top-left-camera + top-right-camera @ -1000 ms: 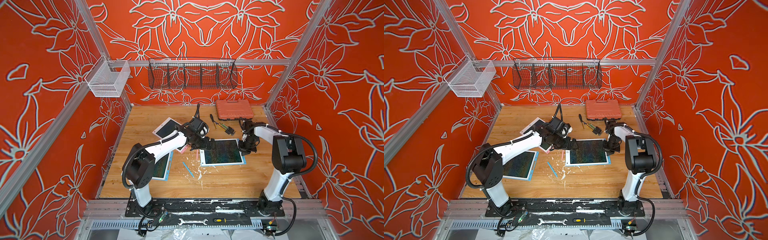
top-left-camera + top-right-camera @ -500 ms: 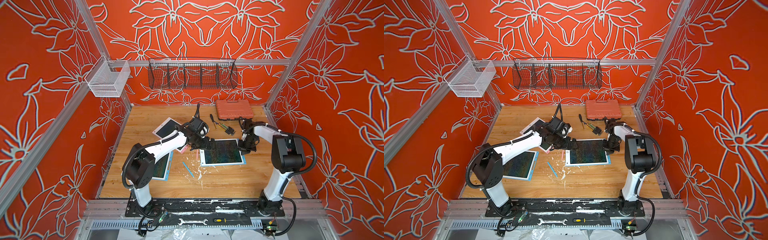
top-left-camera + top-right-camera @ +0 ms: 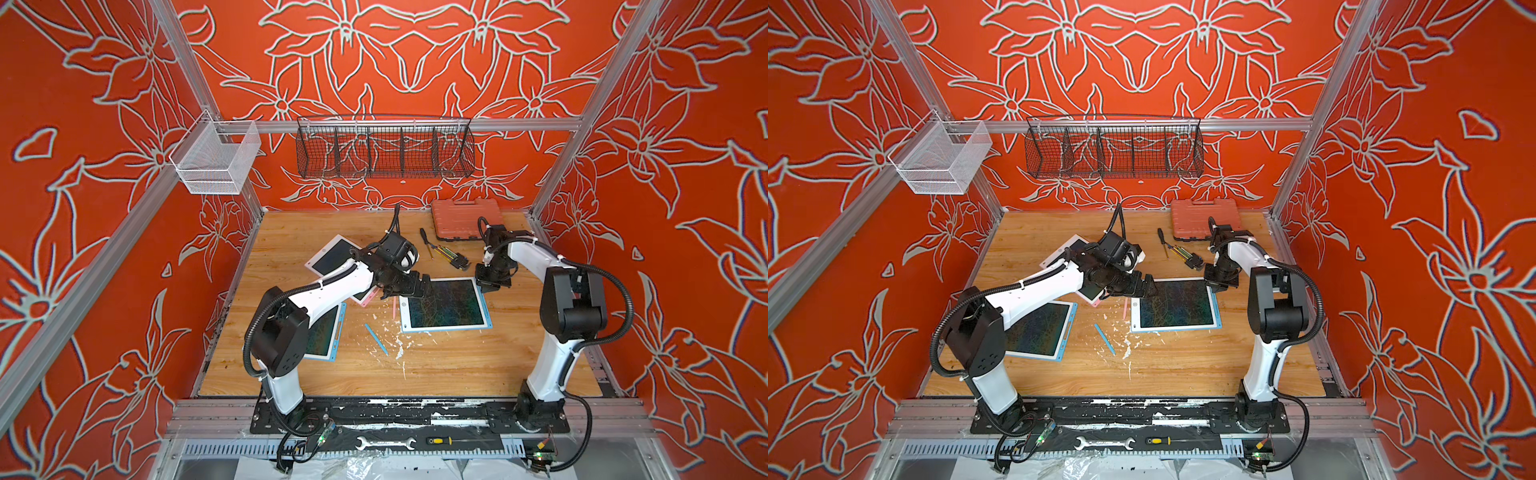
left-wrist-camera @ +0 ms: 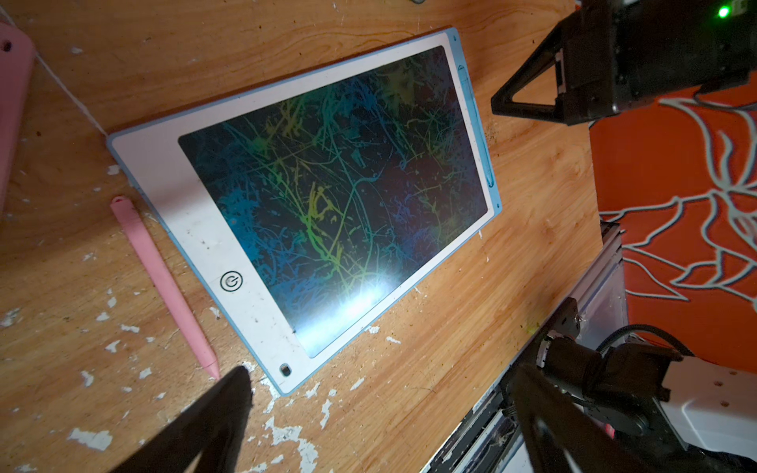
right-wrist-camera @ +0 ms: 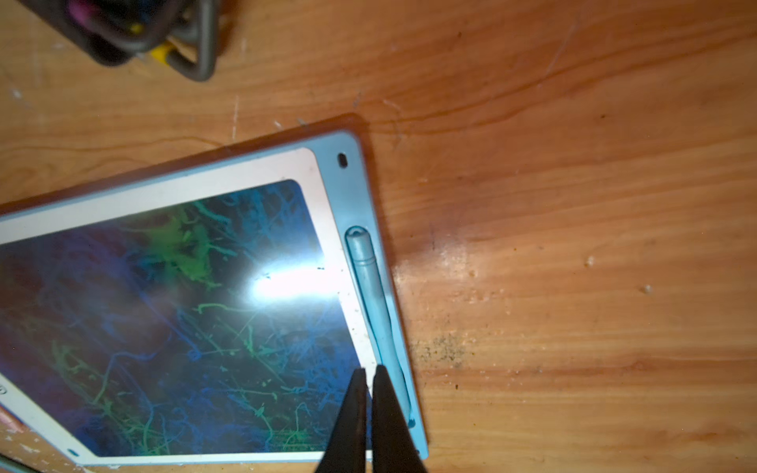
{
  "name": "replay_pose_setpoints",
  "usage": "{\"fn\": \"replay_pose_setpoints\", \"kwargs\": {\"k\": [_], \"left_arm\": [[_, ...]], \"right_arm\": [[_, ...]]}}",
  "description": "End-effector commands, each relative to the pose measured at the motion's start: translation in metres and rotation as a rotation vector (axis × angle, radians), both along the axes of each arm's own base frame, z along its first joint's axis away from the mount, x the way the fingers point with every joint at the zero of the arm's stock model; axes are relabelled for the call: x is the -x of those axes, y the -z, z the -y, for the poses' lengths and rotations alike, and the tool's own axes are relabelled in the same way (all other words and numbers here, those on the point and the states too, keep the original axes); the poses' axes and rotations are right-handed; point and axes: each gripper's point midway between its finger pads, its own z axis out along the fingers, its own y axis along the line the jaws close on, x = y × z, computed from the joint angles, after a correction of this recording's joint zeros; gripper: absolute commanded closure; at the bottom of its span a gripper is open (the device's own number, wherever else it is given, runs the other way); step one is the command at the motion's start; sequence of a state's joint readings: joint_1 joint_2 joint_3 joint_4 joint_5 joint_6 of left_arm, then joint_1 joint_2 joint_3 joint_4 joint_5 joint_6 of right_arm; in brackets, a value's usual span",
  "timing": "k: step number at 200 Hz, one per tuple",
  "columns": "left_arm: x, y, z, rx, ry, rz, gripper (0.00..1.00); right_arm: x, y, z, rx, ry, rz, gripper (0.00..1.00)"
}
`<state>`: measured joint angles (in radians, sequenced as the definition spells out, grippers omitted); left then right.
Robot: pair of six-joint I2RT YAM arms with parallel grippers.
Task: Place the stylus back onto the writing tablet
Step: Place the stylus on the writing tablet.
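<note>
I see the blue stylus (image 5: 375, 303) lying in the side groove of the writing tablet (image 5: 164, 311), along the tablet's edge nearest the worktop's right edge. That tablet (image 3: 445, 305) sits flat near the middle of the worktop (image 3: 457, 365), screen up and covered in coloured scribbles.

My right gripper (image 5: 368, 374) hangs just over the stylus end of that groove, its two fingers drawn nearly together with only a thin slit between them and nothing pinched there. From the wrist view I cannot tell whether the tips touch the tablet.

My left gripper (image 4: 381, 385) hovers over the tablet's opposite short edge with its fingers (image 4: 229, 393) spread wide and empty.

A pink stylus (image 4: 164, 282) lies on the wood just beside that short edge. A second blue stylus (image 3: 376, 338) lies loose on the wood nearer the front edge, among white flecks. Another blue-framed tablet (image 3: 1038, 328) lies toward the left edge, partly under my left arm. A set of hex keys (image 3: 451, 255) and an orange tool case (image 3: 463, 218) sit toward the back edge.
</note>
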<state>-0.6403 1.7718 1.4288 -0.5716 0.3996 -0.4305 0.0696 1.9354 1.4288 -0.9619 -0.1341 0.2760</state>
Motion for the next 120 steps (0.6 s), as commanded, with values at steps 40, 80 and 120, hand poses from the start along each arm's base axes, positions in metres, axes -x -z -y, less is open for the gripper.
{"fn": "replay_pose_setpoints", "kwargs": {"k": [40,80,120], "left_arm": [[-0.003,-0.003,-0.003,-0.016,-0.005,0.005,0.03],[-0.003,-0.003,-0.003,-0.019,-0.005,0.006,0.03],[-0.003,-0.002,-0.004,-0.02,-0.006,0.005,0.03]], "right_arm": [[0.002,0.02,0.005,0.04,-0.007,-0.063,0.95],[0.007,0.03,0.006,0.044,-0.008,-0.084,0.96],[0.013,0.038,0.007,0.049,-0.005,-0.103,0.97]]}}
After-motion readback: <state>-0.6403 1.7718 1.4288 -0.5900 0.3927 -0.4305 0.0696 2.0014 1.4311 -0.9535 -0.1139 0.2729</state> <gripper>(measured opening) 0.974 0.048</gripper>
